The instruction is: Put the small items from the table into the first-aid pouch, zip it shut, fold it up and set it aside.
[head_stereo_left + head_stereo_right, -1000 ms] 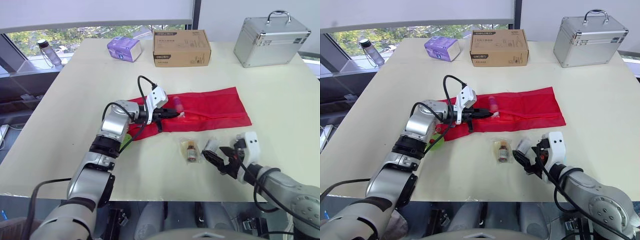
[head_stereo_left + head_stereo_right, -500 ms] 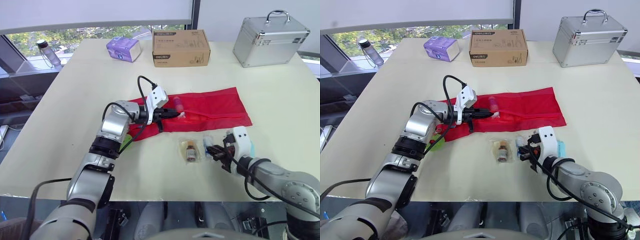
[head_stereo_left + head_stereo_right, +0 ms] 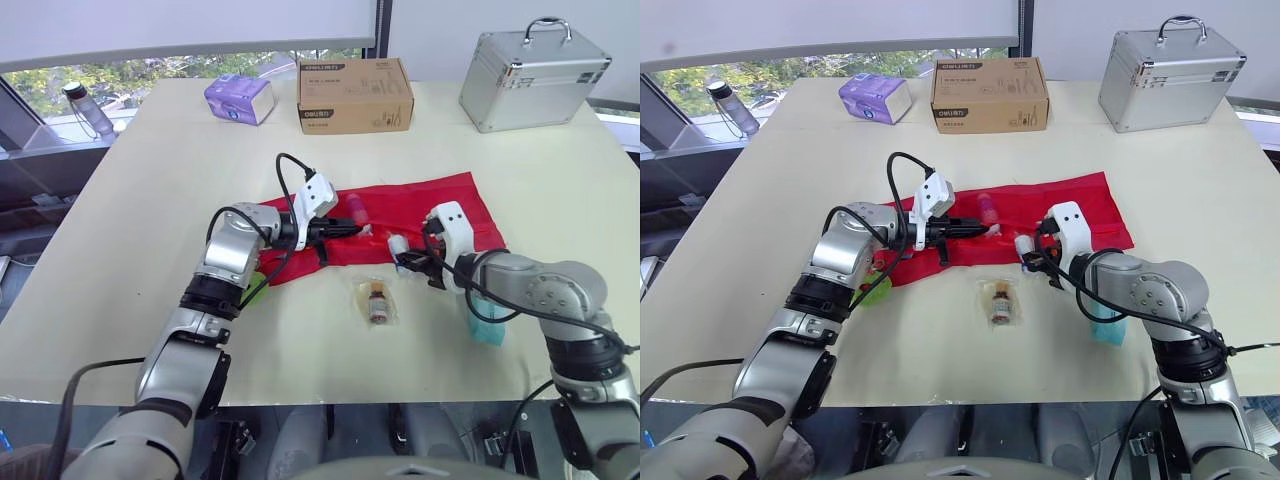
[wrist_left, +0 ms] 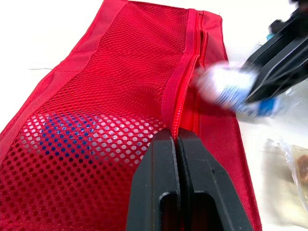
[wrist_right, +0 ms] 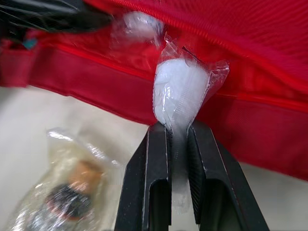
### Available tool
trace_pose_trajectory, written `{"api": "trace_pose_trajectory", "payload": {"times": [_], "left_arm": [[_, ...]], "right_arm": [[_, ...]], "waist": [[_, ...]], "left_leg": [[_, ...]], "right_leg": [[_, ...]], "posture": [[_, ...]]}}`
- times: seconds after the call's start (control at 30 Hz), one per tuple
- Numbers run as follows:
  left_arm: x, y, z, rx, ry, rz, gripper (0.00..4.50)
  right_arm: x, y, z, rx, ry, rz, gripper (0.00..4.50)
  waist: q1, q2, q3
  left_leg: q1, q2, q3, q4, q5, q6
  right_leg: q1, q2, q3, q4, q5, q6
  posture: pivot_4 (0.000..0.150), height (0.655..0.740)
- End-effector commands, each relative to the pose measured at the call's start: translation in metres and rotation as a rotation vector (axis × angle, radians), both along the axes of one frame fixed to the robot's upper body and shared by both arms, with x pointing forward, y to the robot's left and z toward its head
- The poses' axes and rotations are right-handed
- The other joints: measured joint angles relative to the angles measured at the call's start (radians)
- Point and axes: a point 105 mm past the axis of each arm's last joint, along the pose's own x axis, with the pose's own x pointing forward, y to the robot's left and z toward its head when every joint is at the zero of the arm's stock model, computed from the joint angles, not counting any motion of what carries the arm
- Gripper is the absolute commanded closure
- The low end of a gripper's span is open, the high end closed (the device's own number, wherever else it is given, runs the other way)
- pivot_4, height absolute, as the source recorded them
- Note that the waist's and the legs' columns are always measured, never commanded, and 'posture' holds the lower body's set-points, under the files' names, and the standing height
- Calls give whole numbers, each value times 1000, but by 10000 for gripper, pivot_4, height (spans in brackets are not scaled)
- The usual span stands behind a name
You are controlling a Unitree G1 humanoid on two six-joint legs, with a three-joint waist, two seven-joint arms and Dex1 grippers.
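Since a second ago the right gripper (image 3: pixel 408 262) has travelled from the open table nearby up to the 6 o'clock edge of the red pouch (image 3: pixel 445 205). It carries a clear-wrapped white packet (image 5: pixel 180 89), jaws clamped on the wrapper's tail, with the packet just over the zipper line. The left gripper (image 3: pixel 352 229) stays put, jaws together on the zipper edge toward the pouch's 9 o'clock end. On the table (image 3: pixel 140 200), a bagged small bottle (image 3: pixel 377 299) lies at 7 o'clock of the right gripper, apart from the pouch. A teal packet (image 3: pixel 487 328) lies at its 4 o'clock.
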Motion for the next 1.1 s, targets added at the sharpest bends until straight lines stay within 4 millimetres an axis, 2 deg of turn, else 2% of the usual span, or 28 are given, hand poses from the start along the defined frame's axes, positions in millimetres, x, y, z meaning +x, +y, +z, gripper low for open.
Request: {"api": "trace_pose_trajectory", "payload": {"times": [0.03,0.2,0.43,0.7,0.93,1.0,1.03,1.1], "left_arm": [[-4,-5,14,-41,-51,-24,45000],[-8,-4,10,-34,-47,-32,45000],[-10,-5,8,-23,-55,-52,45000],[-12,-2,6,-12,-61,-66,45000],[-15,-2,5,-12,-63,-77,45000],[-15,-1,5,-16,-62,-70,45000],[-13,0,6,-21,-58,-58,45000],[-10,1,7,-31,-50,-37,45000]], "right_arm": [[13,6,12,19,-61,-2,44854],[27,11,12,26,-68,-20,44854],[42,34,11,4,-95,23,44854],[52,53,13,-17,-162,84,44854],[64,61,12,-15,-224,86,44854],[64,61,9,-13,-232,103,34852],[62,60,9,-10,-239,115,32590],[57,58,15,11,-271,127,25006]], "waist": [[-1,0,0],[-1,0,0],[-3,0,0],[-4,0,0],[-6,0,0],[-5,1,0],[-5,1,0],[-5,1,0]], "left_leg": [[0,0,0,0,0,0],[0,0,0,0,0,0],[0,0,1,0,0,0],[0,0,1,0,0,0],[1,0,1,-1,0,0],[1,0,1,-1,0,0],[1,0,1,-1,0,0],[1,0,1,-1,0,0]], "right_leg": [[0,0,0,0,0,0],[-1,0,0,0,0,0],[-1,0,1,1,0,0],[-1,0,1,1,0,0],[-2,0,1,2,0,0],[-2,0,1,2,0,0],[-2,0,1,2,0,0],[-2,0,1,2,0,0]], "posture": [[1500,7400],[1500,7400],[1500,7400],[1500,7400],[1500,7400],[1500,7400],[1500,7400],[1500,7400]]}}
